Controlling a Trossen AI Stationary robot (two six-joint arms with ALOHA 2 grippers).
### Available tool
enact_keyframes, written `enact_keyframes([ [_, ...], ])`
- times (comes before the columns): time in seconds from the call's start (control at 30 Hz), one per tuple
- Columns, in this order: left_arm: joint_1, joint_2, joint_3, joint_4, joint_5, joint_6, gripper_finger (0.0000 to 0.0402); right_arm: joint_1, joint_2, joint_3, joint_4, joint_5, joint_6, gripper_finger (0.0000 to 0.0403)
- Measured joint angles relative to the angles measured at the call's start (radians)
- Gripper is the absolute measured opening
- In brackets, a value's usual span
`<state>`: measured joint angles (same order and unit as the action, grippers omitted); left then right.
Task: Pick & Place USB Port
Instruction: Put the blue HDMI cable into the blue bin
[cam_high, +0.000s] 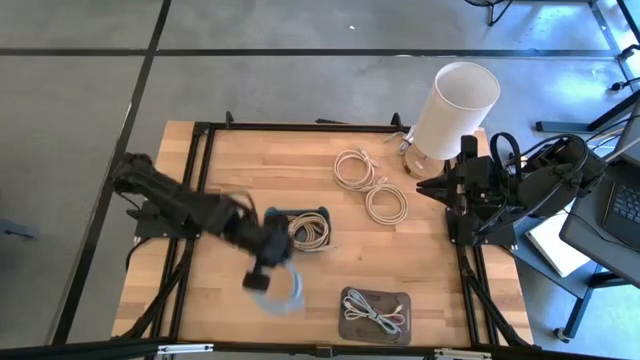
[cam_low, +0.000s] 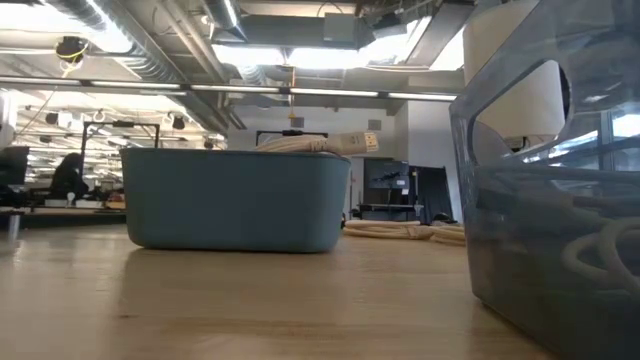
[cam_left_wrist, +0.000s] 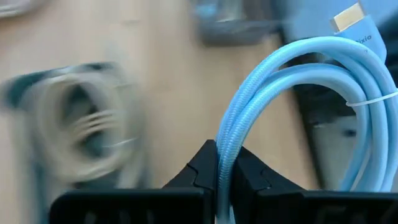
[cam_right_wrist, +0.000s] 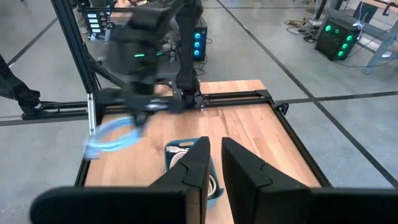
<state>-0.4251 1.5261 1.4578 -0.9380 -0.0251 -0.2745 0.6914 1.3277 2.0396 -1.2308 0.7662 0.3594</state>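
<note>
Clamping the light blue USB cable between its 2 dark fingers, the left gripper had its jaws drawn tight on a doubled strand of the coil, which let the rest of the loop hang free beyond the fingertips. Seen from above, the coil hung off the gripper above the front of the wooden table, just in front of the small blue bin holding a beige cable; whether the coil was clear of the wood could not be told, though the blur around the arm suggested it was being carried. That bin, and the dark tray with a grey cable near the front edge, looked like sorting containers, so the pinch on a single bend was probably chosen to keep the bundle compact for dropping into one of them. The cable itself was braided, pale sky blue, wound into a neat loop, cinched by a thin white tie, and ended in a gold-coloured plug with a blue housing. The right gripper waited at the table's right edge, fingers nearly together and holding nothing.
</note>
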Motion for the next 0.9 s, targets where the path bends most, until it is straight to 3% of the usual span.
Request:
enact_keyframes([
  [0.2, 0.232, -0.024, -0.003, -0.161, -0.016, 0.222, 0.0011, 0.000, 0.000, 0.000, 0.018, -0.001, 0.004, 0.0046],
  [0.43, 0.471, 0.011, -0.002, -0.053, 0.003, 0.453, 0.0011, 0.000, 0.007, 0.000, 0.042, -0.008, 0.002, 0.0046],
  [0.63, 0.607, 0.102, -0.045, 0.000, 0.236, 0.479, 0.0011, 0.000, 0.018, 0.000, 0.043, -0.026, -0.001, 0.0046],
  [0.9, 0.625, 0.184, -0.138, 0.156, 0.486, 0.489, 0.0011, 0.000, 0.018, 0.000, -0.006, -0.027, 0.004, 0.0045],
])
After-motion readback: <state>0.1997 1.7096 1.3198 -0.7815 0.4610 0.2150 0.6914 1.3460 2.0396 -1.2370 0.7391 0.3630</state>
